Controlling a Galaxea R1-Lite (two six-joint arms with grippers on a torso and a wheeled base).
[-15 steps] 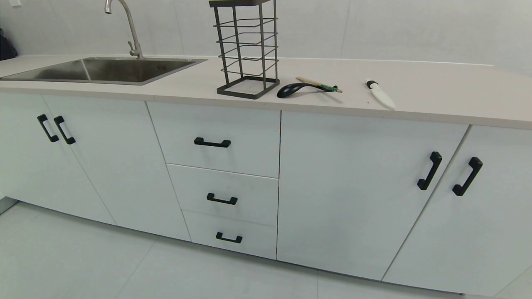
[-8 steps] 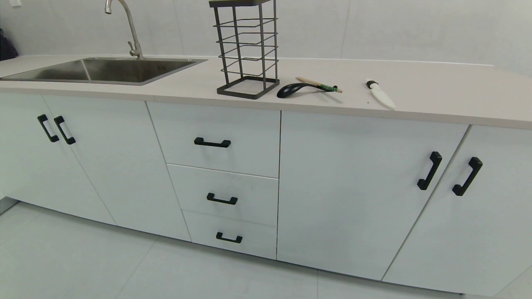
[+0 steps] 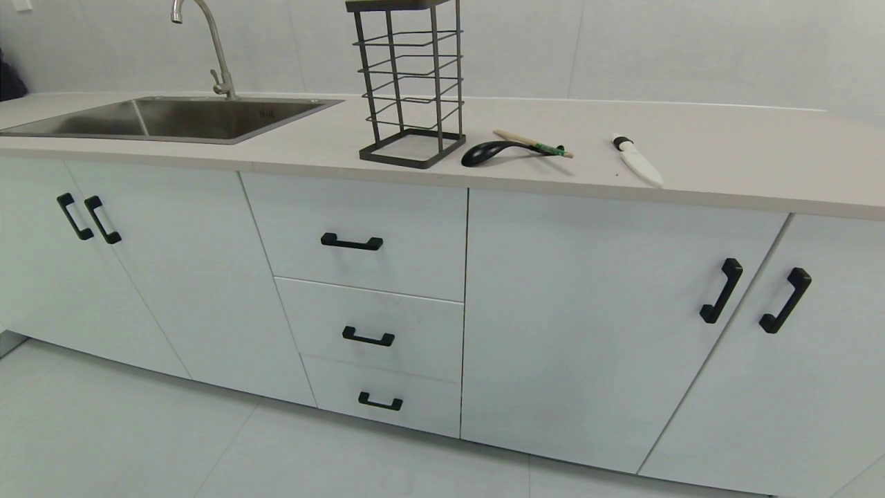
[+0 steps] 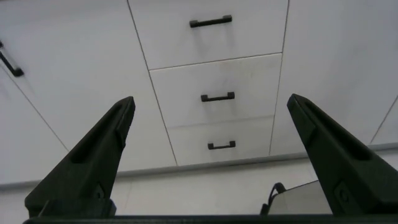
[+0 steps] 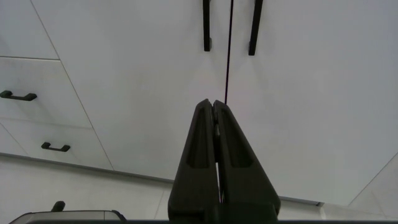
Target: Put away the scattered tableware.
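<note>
My head camera has shifted slightly and my left gripper has moved up; the tableware lies where it lay. Progress, as I judge it: nothing stowed yet. Wire rack [image 3: 411,83] stands empty on the countertop [image 3: 726,152], and all three pieces remain loose.

Black spoon [image 3: 492,151], at the rack's 3 o'clock: bowl toward 9, handle toward 3. Wooden stick [image 3: 532,142] crosses that handle, axis 10-to-4. White knife [image 3: 637,163], farther toward 3 o'clock: dark handle at 11, blade tip at 5, near the counter's front edge.

Left gripper [image 4: 211,102]: fingers spread wide, empty. Right gripper [image 5: 213,106]: fingers pressed together, empty. Both face the cabinet fronts [image 4: 217,74].
</note>
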